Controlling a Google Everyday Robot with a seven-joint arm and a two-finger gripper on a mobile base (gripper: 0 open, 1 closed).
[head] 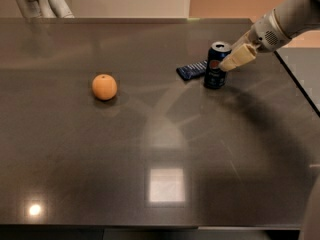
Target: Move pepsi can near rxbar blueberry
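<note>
An orange [104,87] is sitting nearest me on the dark table [165,149]. Farther back, the pepsi can [215,73] is standing upright just beside the rxbar blueberry [191,71], seemingly touching it. My gripper [234,59] is pressing at the can's upper right side; I cannot tell whether it is clamping.

You see a dark surface [150,149], polished and glossy, mirroring bright lights. At upper right, the tool [232,61], matt beige like plastic, is at the pepsi can [216,70], smooth blue metal with a silver top. The rxbar blueberry [191,70] wears a slick blue wrapper. The orange [104,87] at left looks matt.
</note>
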